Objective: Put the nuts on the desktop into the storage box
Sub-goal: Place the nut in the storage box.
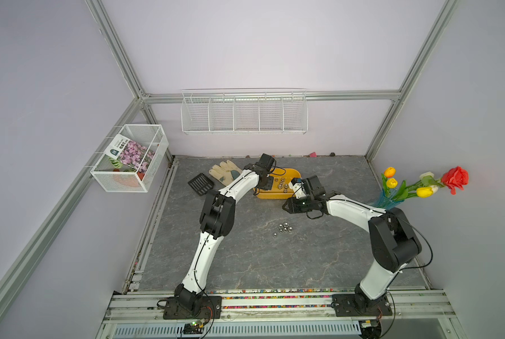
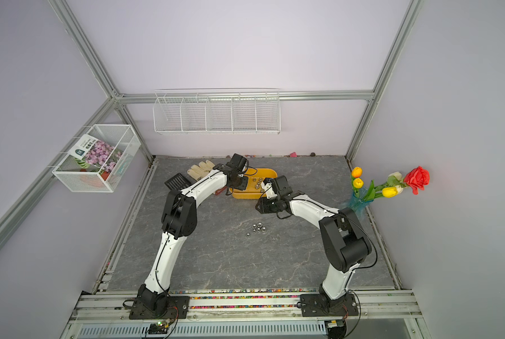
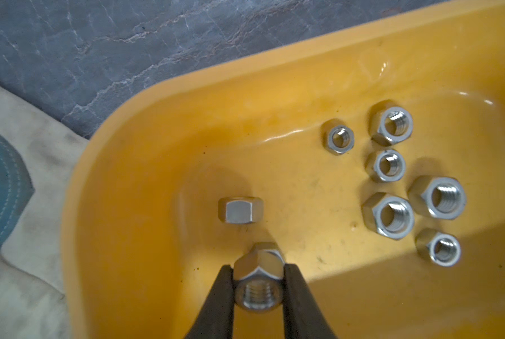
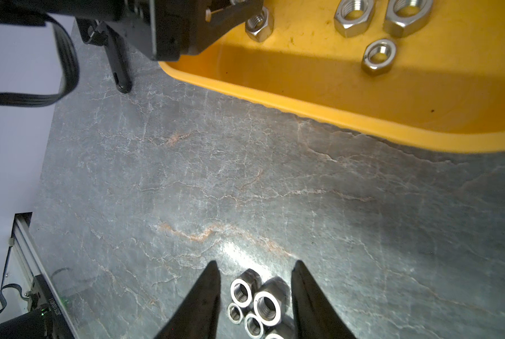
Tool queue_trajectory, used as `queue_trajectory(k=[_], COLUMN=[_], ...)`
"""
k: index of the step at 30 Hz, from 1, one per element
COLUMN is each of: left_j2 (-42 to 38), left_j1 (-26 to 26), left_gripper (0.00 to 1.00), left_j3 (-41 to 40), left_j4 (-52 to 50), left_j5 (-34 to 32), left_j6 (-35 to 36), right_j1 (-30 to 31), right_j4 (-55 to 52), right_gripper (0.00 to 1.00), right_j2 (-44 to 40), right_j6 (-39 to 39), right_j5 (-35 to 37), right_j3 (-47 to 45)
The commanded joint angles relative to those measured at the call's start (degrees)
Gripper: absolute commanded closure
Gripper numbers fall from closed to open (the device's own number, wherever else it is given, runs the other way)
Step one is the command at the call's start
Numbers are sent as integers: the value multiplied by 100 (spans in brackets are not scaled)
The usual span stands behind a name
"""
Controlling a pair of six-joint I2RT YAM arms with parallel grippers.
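Observation:
The yellow storage box (image 1: 271,196) (image 2: 244,196) stands on the grey veined desktop (image 1: 245,258) toward the back. Several silver hex nuts (image 3: 389,215) (image 1: 282,184) lie inside it. My left gripper (image 3: 258,267) (image 1: 265,184) hangs over the box's left part, shut on one nut (image 3: 258,296), just above the yellow floor. A small cluster of nuts (image 1: 283,228) (image 2: 257,229) (image 4: 255,302) lies on the desktop in front of the box. My right gripper (image 4: 256,262) (image 1: 285,205) hovers above that cluster, open and holding nothing.
A pale work glove (image 1: 224,173) and a black slotted piece (image 1: 200,183) lie left of the box. A vase of artificial flowers (image 1: 392,195) stands at the right edge. A white mesh basket (image 1: 130,158) and a wire rack (image 1: 243,113) hang on the walls.

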Motion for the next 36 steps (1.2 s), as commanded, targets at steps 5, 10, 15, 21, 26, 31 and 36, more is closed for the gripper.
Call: queue_trajectory(k=[5,10,15,21,26,31,36], left_j2=[183,176,193,196,36,-467,-1244], left_j1=[-6,-6,-6,-6,-14,-62,-254], left_gripper=[81,77,68,61,55,51,47], left_j3=[198,198,194,198,150,141,18], left_j4=[1,4,18,-17,85,357,621], left_j5=[194,291,317,294,355,503,329], left_j6=[54,68,90,115,165,285,534], right_j1=[-10,-14,-12,-13,-14,-3,41], right_j4=[81,74,64,45,18,-73,-252], right_gripper=[57,57,57,57,57,57,57], right_j2=[39,54,36,9,-33,-157,-435], right_j6=[64,64,49,56,48,27,-44], right_j5=[-91,-113,-109,-113,-117,-82,68], right_j3=[85,85,59,59,59,27,-65])
